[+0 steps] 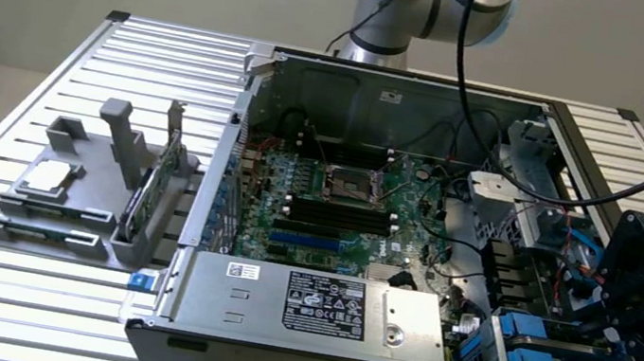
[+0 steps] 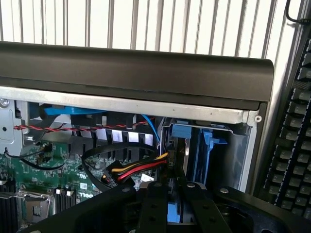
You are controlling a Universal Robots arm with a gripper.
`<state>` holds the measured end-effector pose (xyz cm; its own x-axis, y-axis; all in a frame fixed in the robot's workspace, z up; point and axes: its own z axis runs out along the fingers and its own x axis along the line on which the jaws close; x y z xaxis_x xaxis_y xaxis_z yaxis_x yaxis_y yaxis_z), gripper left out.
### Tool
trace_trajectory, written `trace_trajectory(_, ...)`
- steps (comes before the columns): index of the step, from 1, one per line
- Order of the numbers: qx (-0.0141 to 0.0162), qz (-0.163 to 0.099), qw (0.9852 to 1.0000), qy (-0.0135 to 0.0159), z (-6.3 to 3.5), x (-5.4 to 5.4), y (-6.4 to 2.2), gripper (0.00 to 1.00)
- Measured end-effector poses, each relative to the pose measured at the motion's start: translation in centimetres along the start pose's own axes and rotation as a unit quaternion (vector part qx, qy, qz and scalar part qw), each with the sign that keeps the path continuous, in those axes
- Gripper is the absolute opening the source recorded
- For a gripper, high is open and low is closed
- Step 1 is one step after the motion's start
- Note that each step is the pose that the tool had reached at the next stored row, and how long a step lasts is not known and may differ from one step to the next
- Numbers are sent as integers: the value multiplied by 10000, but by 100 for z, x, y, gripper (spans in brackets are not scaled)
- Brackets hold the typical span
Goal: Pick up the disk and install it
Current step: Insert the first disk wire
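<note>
I see the gripper [image 1: 627,317] above the drive bay [image 1: 552,354] at the case's [image 1: 375,83] exterior-view right; fixture [image 1: 78,192] lies left.

The disk [image 1: 552,354], edged by its blue plastic carrier, stands on edge in the drive bay at the case's near corner on the exterior view's right; in the wrist view its blue frame [image 2: 206,160] sits upright inside the bay.

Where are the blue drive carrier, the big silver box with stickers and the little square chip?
Blue drive carrier [image 1: 526,350], exterior view, its blue frame.
Silver power supply box [image 1: 317,304], exterior view, its stickered top.
Square chip [image 1: 49,179], exterior view, its silver face.
</note>
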<state>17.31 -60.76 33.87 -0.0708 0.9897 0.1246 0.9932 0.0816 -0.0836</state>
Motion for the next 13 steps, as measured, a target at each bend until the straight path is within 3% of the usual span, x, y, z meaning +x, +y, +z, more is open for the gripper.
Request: trace_trajectory(13,-1,-1,10000,0,23,-3,4,18)
